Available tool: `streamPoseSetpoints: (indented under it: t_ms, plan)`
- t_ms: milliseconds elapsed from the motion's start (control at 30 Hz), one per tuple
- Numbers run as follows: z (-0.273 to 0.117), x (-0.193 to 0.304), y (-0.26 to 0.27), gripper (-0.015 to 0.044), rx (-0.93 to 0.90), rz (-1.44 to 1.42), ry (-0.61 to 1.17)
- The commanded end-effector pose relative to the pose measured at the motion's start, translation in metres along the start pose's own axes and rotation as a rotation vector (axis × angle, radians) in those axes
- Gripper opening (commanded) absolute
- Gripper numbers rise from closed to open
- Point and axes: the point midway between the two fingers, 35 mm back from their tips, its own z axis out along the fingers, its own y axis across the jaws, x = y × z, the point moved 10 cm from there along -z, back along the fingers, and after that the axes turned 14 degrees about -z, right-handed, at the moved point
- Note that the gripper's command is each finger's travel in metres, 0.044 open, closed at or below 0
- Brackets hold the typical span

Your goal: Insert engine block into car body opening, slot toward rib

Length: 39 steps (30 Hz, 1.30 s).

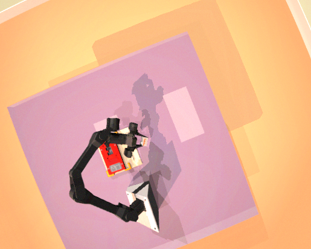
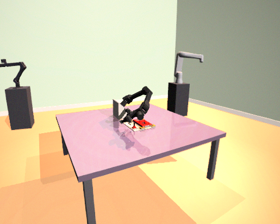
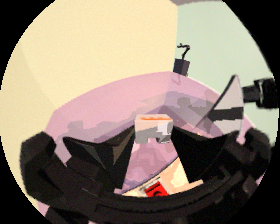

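The engine block (image 1: 144, 141) (image 3: 153, 123) is a small white and grey block with an orange mark on one face and a notch in its lower edge in the wrist view. My gripper (image 1: 145, 141) (image 3: 151, 127) is shut on it, with one finger on each side, and holds it beyond the cream board's edge. The red car body (image 1: 118, 156) (image 2: 144, 123) lies on the cream board. A grey patch and a dark part show on its top; I cannot tell which is the opening. The arm hides the car body's far end. The rib cannot be made out.
The cream board (image 1: 136, 158) (image 3: 175, 181) carries a small red piece (image 2: 134, 126) (image 3: 156, 190) with a dark upright part. My arm's white wedge-shaped mount (image 1: 150, 214) (image 2: 118, 110) stands near them. All rest on the pink table (image 1: 80, 104) (image 2: 180, 131).
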Motion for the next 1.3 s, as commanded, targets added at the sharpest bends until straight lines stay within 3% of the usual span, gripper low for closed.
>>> streamPoseSetpoints:
  t_ms: [0,1267]
  plan:
    - [0.005,0.007,0.001,0.0,0.004,-0.001,0.0]
    - [0.034,0.052,0.012,0.0,0.006,-0.002,0.002]
